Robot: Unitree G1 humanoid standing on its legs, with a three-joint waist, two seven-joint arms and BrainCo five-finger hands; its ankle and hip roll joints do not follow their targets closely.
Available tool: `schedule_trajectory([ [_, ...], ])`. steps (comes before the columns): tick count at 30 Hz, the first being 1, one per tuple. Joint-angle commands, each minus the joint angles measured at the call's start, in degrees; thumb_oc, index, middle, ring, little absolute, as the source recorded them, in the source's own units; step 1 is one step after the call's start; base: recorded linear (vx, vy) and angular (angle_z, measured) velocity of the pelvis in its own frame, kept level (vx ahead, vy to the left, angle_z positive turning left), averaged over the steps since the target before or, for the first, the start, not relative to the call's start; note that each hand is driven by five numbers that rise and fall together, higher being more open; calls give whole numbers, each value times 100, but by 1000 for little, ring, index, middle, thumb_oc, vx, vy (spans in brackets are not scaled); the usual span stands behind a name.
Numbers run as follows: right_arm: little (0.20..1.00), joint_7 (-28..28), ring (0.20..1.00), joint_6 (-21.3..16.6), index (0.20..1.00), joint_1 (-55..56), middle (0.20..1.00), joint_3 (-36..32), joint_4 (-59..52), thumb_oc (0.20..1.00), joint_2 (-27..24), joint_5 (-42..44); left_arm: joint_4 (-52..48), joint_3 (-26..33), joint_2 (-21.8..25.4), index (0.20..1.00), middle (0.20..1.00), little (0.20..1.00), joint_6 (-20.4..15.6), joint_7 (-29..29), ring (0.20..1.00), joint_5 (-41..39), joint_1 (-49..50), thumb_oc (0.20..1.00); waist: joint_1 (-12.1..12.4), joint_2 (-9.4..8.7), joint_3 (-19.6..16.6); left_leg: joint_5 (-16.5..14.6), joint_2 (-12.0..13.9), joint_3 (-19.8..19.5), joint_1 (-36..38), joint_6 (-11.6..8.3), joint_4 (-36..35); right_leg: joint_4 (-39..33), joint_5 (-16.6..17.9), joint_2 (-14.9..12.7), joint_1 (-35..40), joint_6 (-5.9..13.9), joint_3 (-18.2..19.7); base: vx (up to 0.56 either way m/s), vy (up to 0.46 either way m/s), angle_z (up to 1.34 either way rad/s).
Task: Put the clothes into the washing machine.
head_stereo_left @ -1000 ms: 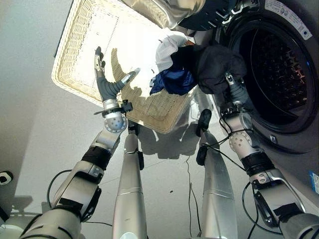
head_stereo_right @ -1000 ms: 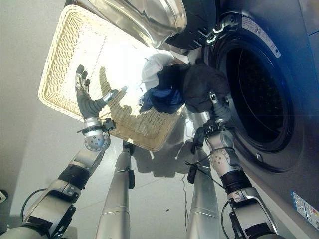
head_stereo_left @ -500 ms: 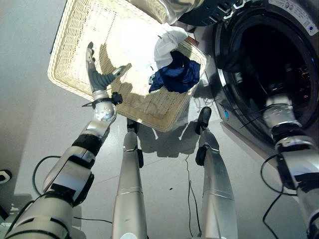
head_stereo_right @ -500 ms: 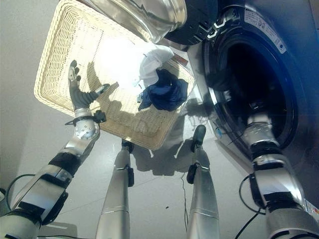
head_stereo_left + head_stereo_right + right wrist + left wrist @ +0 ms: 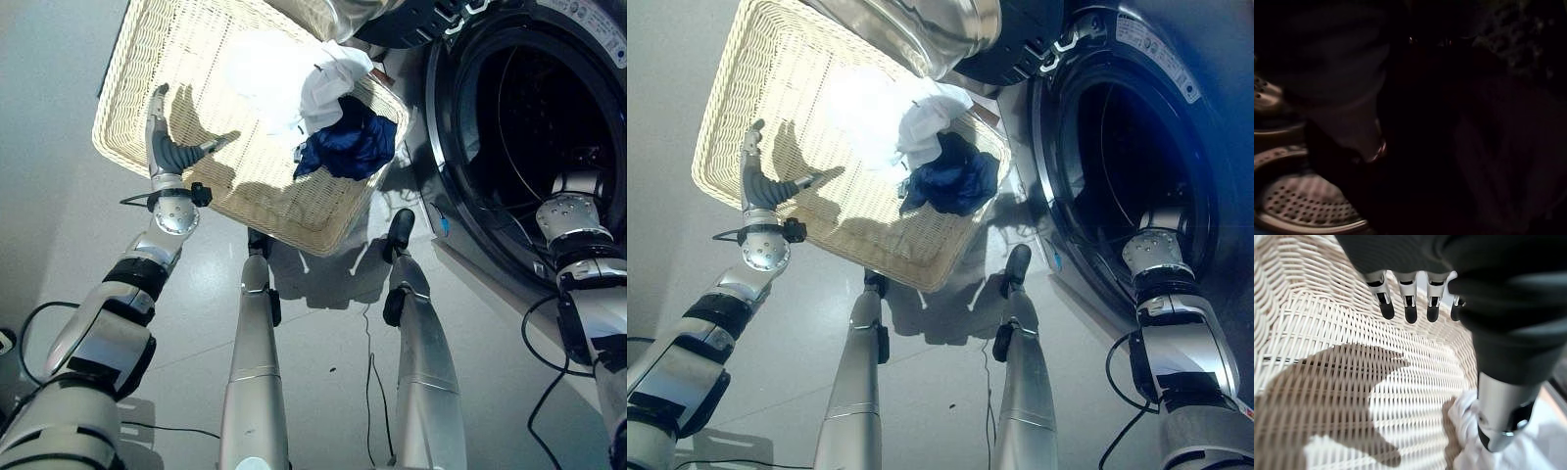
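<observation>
Lying on a pale grey floor [image 5: 59, 225], a cream wicker basket [image 5: 137, 98] fills the upper left of the frame, its long axis running from upper left down toward the middle, and the left robot hand [image 5: 165, 147] hangs over its near-left rim with straight, spread fingers holding nothing. Inside the basket's right end, upper centre, a white cloth [image 5: 328, 83] touches a dark blue cloth [image 5: 353, 147] just below it. At the upper right stands the washing machine [image 5: 446, 211], door open, and the right arm reaches into its dark drum [image 5: 529, 108], where I cannot tell how the right robot hand's fingers stand.
</observation>
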Motion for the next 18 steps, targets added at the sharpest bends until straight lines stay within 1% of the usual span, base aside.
schedule_trajectory([
  [1, 1000, -620, 1000, 341, 1000, -68, 1000, 302, -41, 1000, -1390, -1734, 183, -95, 189, 1000, 1000, 1000, 94, 306, 1000, 853, -318, 1000, -142, -148, -131, -79, -627, -103, 120, 630, -172, -35, 231, 305, 55, 487, -62, 0, 0, 0],
  [3, 1000, -1140, 1000, 837, 1000, -248, 1000, 809, -5, 1000, -1359, -2501, 205, -353, 173, 1000, 1000, 1000, 293, 504, 1000, 1127, -524, 1000, -130, -135, -131, -66, -657, -109, 88, 645, -188, -92, 274, 287, 29, 492, -75, 0, 0, 0],
  [4, 1000, -1324, 1000, 1277, 1000, -430, 1000, 1190, 134, 1000, -1324, -3181, 260, -567, 163, 1000, 1000, 1000, 408, 560, 1000, 1294, -737, 1000, -120, -124, -131, -66, -654, -100, 66, 652, -178, -88, 285, 272, 4, 499, -84, 0, 0, 0],
  [5, 1000, -1361, 1000, 1485, 1000, -558, 1000, 1413, 194, 1000, -1315, -3437, 307, -672, 154, 1000, 1000, 1000, 473, 575, 1000, 1430, -862, 1000, -126, -117, -131, -69, -654, -99, 45, 659, -168, -83, 293, 264, -18, 498, -84, -11, -6, 4],
  [6, 1000, -1406, 1000, 1551, 1000, -630, 1000, 1530, 209, 1000, -1304, -3483, 331, -738, 142, 1000, 1000, 1000, 494, 586, 1000, 1456, -927, 1000, -130, -114, -131, -68, -656, -98, 32, 659, -158, -82, 299, 262, -32, 497, -84, -7, 4, 6],
  [7, 1000, -1433, 1000, 1739, 1000, -725, 1000, 1670, 246, 1000, -1282, -3642, 368, -824, 127, 1000, 1000, 1000, 528, 576, 1000, 1517, -1023, 1000, -138, -111, -131, -69, -657, -94, 15, 658, -144, -82, 301, 259, -47, 496, -85, -9, 7, 7],
  [9, 1000, -1530, 1000, 2076, 1000, -959, 1000, 2032, 323, 1000, -1174, -4244, 489, -1122, 53, 1000, 1000, 1000, 664, 641, 1000, 1670, -1365, 1000, -161, -92, -131, -65, -656, -63, -18, 656, -162, -95, 310, 251, -86, 503, -91, -8, 5, 2],
  [11, 1000, -1607, 1000, 2194, 1000, -1053, 1000, 2182, 323, 1000, -1095, -4552, 541, -1218, 20, 1000, 1000, 1000, 705, 675, 1000, 1687, -1509, 1000, -170, -79, -131, -62, -654, -53, -48, 657, -170, -94, 312, 250, -124, 506, -84, 0, 0, 0],
  [12, 1000, -1696, 1000, 2367, 1000, -1178, 1000, 2371, 337, 1000, -948, -4881, 644, -1326, -80, 1000, 1000, 1000, 748, 728, 1000, 1700, -1719, 1000, -188, -67, -131, -60, -658, -40, -83, 650, -183, -115, 310, 249, -162, 506, -74, -14, 31, 0],
  [16, 1000, -1801, 1000, 2563, 1000, -1271, 1000, 2532, 425, 1000, -621, -5090, 810, -1449, -295, 1000, 1000, 1000, 841, 848, 1000, 1791, -2087, 1000, -240, -41, -131, -69, -649, 0, -164, 630, -187, -111, 292, 254, -270, 505, -32, -6, 31, 0],
  [18, 1000, -1818, 1000, 2577, 1000, -1247, 1000, 2542, 481, 1000, -534, -5132, 862, -1478, -348, 1000, 1000, 1000, 836, 941, 1000, 1814, -2171, 1000, -258, -40, -131, -74, -648, 16, -193, 621, -179, -115, 288, 260, -297, 505, -21, -6, 11, 2],
])
